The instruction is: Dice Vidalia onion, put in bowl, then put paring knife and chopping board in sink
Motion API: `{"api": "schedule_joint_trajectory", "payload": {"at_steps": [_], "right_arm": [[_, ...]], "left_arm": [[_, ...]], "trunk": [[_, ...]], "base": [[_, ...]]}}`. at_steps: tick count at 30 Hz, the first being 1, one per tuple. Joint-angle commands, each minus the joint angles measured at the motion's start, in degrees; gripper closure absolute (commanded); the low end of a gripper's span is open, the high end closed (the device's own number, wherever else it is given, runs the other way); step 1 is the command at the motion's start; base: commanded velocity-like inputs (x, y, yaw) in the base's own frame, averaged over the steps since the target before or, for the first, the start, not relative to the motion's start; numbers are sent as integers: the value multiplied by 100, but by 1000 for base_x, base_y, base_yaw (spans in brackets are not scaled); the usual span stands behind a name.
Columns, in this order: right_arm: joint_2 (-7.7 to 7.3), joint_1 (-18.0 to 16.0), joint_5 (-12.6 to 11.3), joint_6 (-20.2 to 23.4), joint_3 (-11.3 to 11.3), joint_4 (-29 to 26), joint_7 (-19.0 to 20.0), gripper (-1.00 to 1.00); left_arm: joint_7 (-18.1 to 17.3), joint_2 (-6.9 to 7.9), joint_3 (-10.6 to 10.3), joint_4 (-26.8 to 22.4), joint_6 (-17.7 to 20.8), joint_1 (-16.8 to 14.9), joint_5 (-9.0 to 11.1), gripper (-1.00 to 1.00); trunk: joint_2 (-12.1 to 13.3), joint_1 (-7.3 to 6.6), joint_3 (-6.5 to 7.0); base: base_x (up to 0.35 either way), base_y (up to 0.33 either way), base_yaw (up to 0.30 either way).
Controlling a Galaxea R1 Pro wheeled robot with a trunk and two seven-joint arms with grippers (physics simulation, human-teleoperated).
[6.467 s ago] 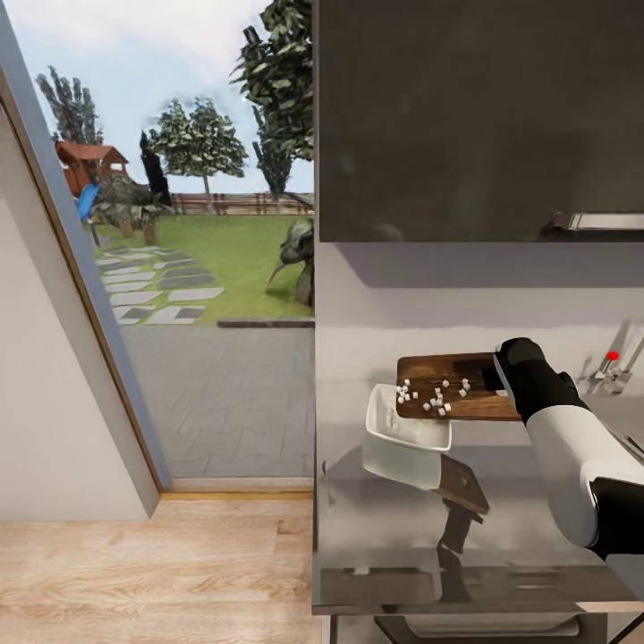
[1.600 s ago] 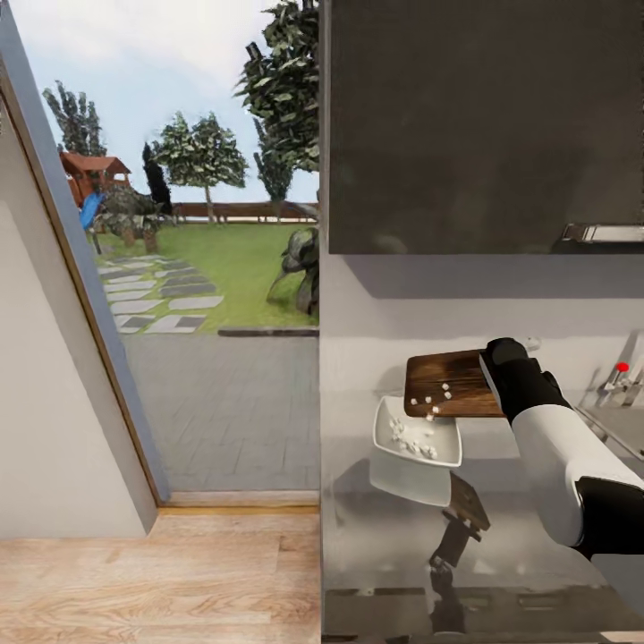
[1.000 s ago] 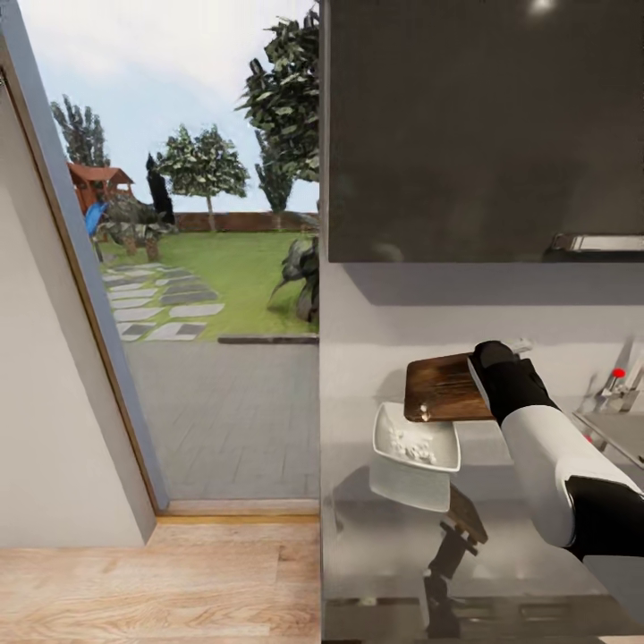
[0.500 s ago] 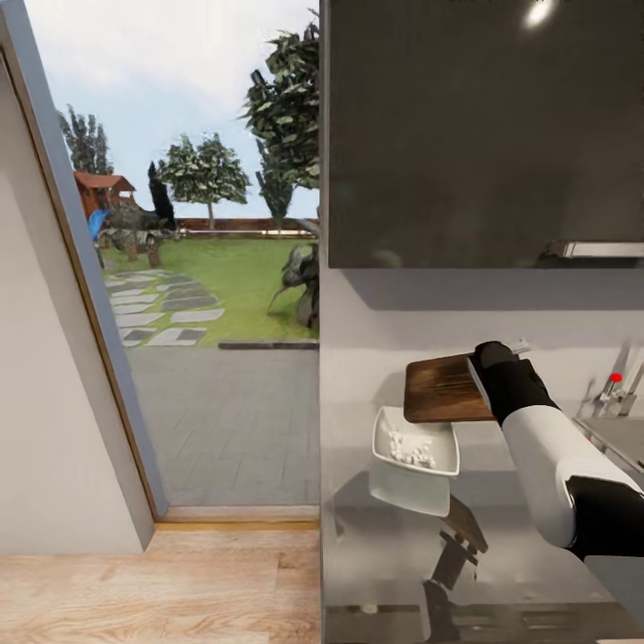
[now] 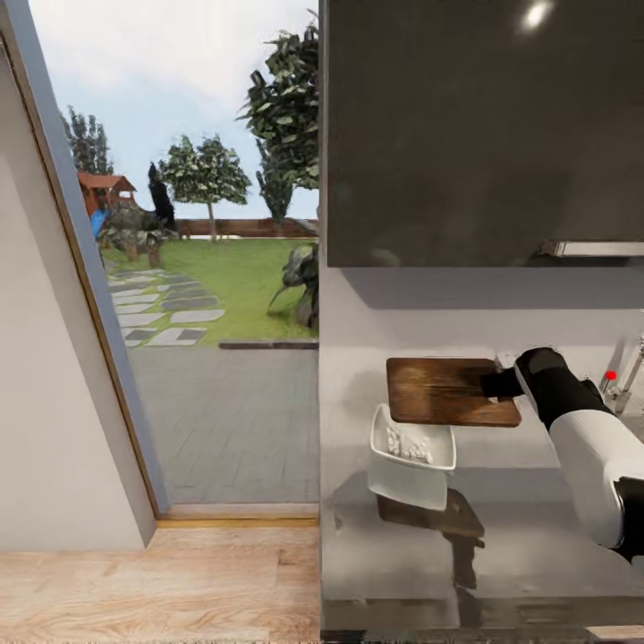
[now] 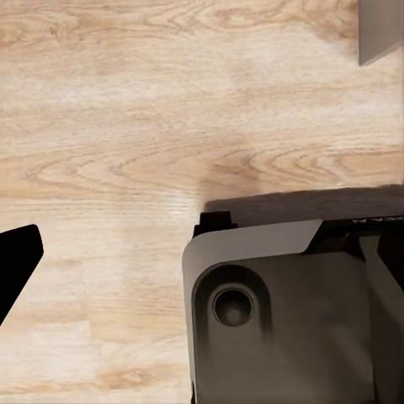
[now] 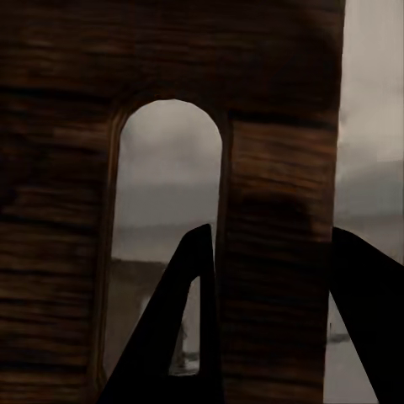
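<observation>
All diced onion (image 5: pixel 407 443) now off leveled chopping board (image 5: pixel 447 392).

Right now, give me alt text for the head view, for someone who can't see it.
The robot's right hand holds the chopping board level above the countertop, its left end over the bowl holding the diced onion. A dark cabinet hangs above; left, a doorway opens onto a garden.

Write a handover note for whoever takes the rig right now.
Right gripper: shut on the chopping board, held level in the air over the bowl.
Left gripper: state can't be told; its camera looks at wood floor.
Done: diced onion is in the bowl on the countertop; board looks bare.
Left: board and paring knife into the sink, by the red-knobbed tap.
</observation>
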Motion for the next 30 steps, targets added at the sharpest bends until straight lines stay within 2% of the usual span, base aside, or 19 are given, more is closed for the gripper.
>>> {"api": "schedule_joint_trajectory", "payload": {"at_steps": [1,4,6,8,10,13,23,25,30], "right_arm": [[-2,-6,76,-131,-31,78,94,100],[31,-6,63,-384,-34,355,180,100],[169,-6,74,-565,-34,586,185,100],[290,-6,80,-919,-34,785,173,100],[350,-6,77,-1380,-34,1080,171,100],[408,-6,77,-1723,-42,1347,167,100],[407,-6,83,-1819,-65,1407,170,100],[391,-6,84,-1819,-194,1412,170,100],[372,-6,99,-1813,-989,1423,50,100]], "left_arm": [[-1,-3,-50,25,-45,-11,58,-100],[-2,-3,-50,25,-66,-11,58,-100],[3,-3,-50,25,-78,-11,58,-100],[5,-5,-50,25,-85,-11,57,-100],[1,-7,-50,25,-90,-11,54,-100],[-1,-25,-50,25,-117,-11,51,-100],[-1,-38,-50,25,-150,-11,51,-100],[-2,-38,-50,25,-149,-11,52,-100],[-2,-38,-50,25,-151,-11,50,-100]], "trunk": [[-8,-1,-9],[-8,-1,-9],[-8,-1,-9],[-8,-1,-9],[-8,-1,-9],[-8,-1,-9],[-8,-1,-9],[-8,-1,-9],[-8,-1,-9]], "base": [[-264,-71,0],[-292,-93,0],[-306,-105,0],[-310,-108,0],[-312,-111,0],[-313,-125,0],[-306,-177,0],[-279,-224,0],[-245,-256,0]]}}
